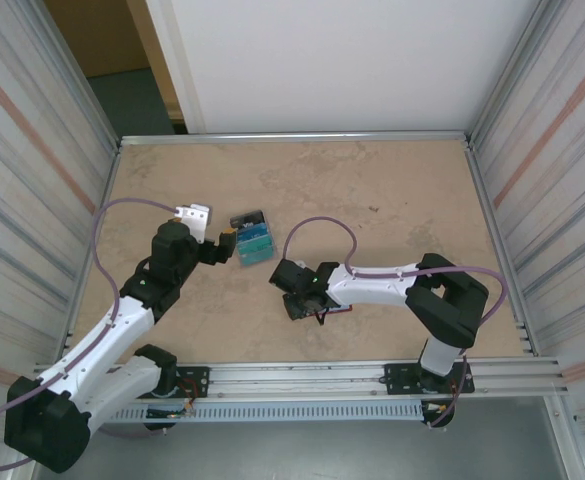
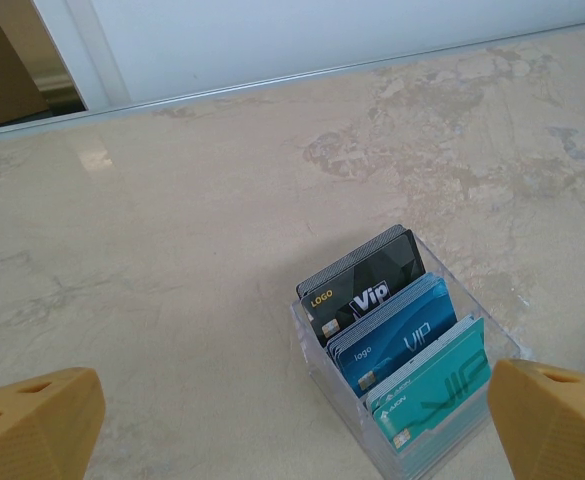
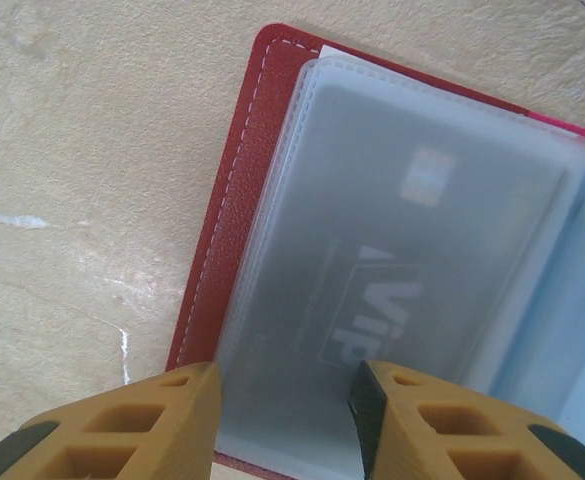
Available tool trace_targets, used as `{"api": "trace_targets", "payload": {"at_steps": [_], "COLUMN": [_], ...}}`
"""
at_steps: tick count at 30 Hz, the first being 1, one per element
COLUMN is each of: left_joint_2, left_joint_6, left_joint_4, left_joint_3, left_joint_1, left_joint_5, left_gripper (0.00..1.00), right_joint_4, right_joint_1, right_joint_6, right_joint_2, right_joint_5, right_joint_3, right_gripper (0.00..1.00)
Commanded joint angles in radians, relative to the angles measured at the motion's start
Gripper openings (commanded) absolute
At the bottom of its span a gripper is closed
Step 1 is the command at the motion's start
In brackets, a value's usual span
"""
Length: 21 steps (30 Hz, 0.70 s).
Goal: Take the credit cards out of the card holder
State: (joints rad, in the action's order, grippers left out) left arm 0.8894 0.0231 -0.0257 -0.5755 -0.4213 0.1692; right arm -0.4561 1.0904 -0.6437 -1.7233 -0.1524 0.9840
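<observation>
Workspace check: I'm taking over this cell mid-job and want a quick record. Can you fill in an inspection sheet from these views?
Surface: beige mottled table, no spills seen.
Job's things: card holder lies open, red cover down, a VIP card inside its frosted sleeve; black, blue and teal cards stand upright in a clear box.
Clutter: nothing seen.
Grippers: left gripper wide open, facing the clear box; right gripper jaws apart over the sleeve's edge, nothing visibly held.
Cables: purple cables loop from both arms above the table.
Surroundings: ribbed side walls, white back panel, aluminium rail under the bases.
</observation>
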Motion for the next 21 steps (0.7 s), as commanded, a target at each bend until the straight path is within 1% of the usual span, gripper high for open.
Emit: {"api": "trace_targets", "payload": {"at_steps": [1, 4, 7, 15, 17, 21], "left_joint_2": [0.0, -0.002, -0.005, -0.015, -0.014, -0.008], "left_joint_6": [-0.004, -0.004, -0.004, -0.024, -0.031, -0.042], "left_joint_4": [0.003, -0.001, -0.003, -0.005, -0.003, -0.006], "left_joint_3": [-0.026, -0.027, -0.029, -0.029, -0.033, -0.049], "left_joint_1": [-0.005, -0.004, -0.005, -0.022, -0.032, -0.052], "left_joint_5": [0.005, 0.0, -0.002, -0.016, -0.012, -0.003], "left_gripper": [0.99, 0.99, 0.99, 0.99, 0.99, 0.99], "right_joint_4": [-0.038, -0.019, -0.006, 0.043, 0.038, 0.024], "right_joint_1": [0.007, 0.007, -0.001, -0.053, -0.062, -0.077], "right_joint_6": [-0.016, -0.018, -0.022, -0.011, -0.013, -0.026], "right_joint_2": [-0.081, -0.087, -0.073, 0.05, 0.08, 0.141], "right_joint_5": [-0.021, -0.007, -0.002, 0.036, 0.034, 0.02], "right_joint_3": [-0.034, -0.046, -0.058, -0.104, -0.102, -0.109], "right_gripper": [0.4, 0.34, 0.29, 0.24, 0.22, 0.2]}}
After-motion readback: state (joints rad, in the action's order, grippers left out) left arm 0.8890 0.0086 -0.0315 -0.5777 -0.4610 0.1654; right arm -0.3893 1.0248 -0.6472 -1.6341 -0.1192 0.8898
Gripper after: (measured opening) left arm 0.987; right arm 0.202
